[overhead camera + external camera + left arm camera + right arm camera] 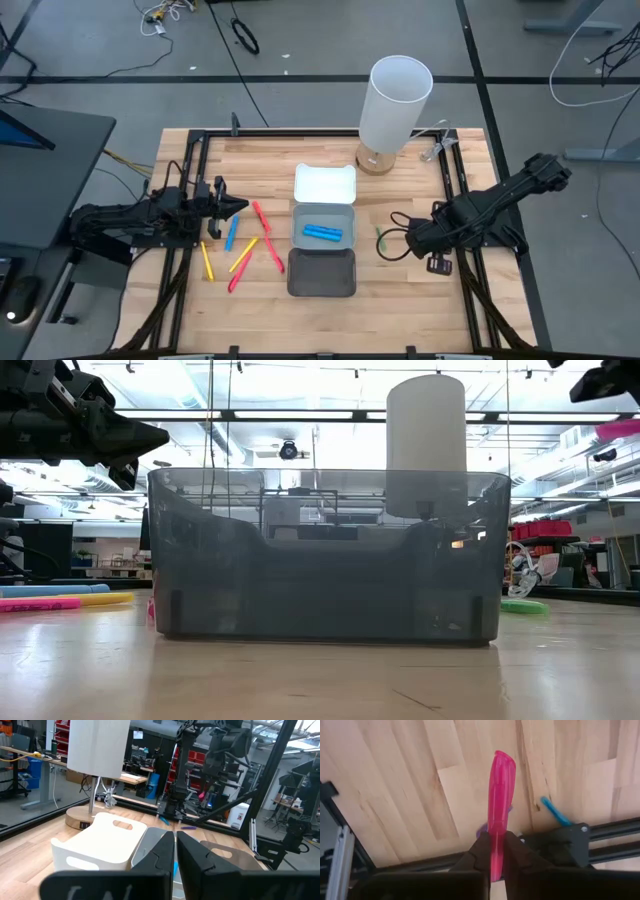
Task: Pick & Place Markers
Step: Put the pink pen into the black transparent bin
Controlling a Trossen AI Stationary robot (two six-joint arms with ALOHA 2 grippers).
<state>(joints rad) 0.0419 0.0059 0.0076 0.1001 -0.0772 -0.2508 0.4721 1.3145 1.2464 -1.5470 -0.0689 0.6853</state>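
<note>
A: Where does the right gripper point(492, 857) stand?

B: It hangs over the table's right side, well apart from the trays. Its fingers pinch a pink marker point(499, 810). The right wrist view shows the marker's long axis running straight out from between the fingertips, in line with the fingers, its free end over bare wood.

A: And the trays?

B: Three in a column mid-table in the high view: a white tray point(325, 185) farthest back, a middle tray point(323, 214) with two blue markers point(323, 233) lying crosswise in it, and a dark grey tray point(322, 272) nearest the front. All lie to the left of the right gripper, toward the table's centre.

A: So what does the coming move turn on?

B: Probably on carrying the pink marker sideways toward the trays, then tilting so it drops lengthwise inside a tray and not across a rim. The right arm holds it, so the job is its own.

A: The left gripper point(175, 851)?

B: Over the table's left side, fingers pressed together on nothing, pointing toward the trays. The loose markers point(243, 253), red, yellow, orange and blue, lie just in front of it, between it and the trays. It is clearly the nearer arm for those. A green marker point(381, 243) lies nearer the right arm.
</note>
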